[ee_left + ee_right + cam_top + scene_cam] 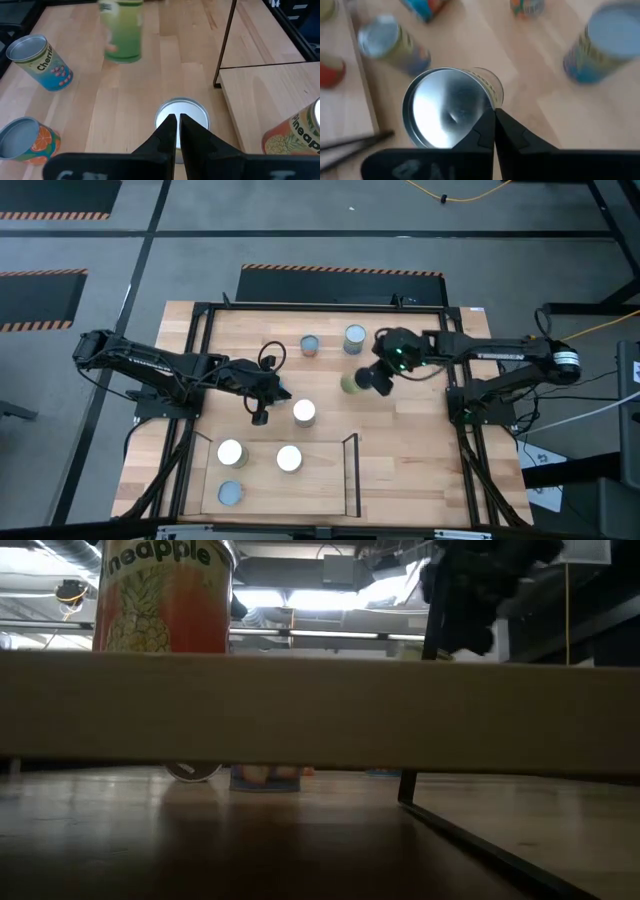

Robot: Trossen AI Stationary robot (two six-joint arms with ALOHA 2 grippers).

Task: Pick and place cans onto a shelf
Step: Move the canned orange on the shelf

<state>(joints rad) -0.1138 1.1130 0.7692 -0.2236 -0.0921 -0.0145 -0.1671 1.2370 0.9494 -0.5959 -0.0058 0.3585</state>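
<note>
Beyond the shelf [345, 502], toward the table's far side, the right gripper [372, 379] sits over a green can [351, 383], jaws closed at its rim; whether it is gripped, I cannot tell. Left gripper [262, 416], jaws closed, empty, waits beside a white-topped can [304, 413], nearer the shelf.

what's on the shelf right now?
Three cans stand on the shelf: two white-topped cans in its far row, one grey-topped can nearer. From above their labels are hidden; the low view shows one pineapple label.
</note>
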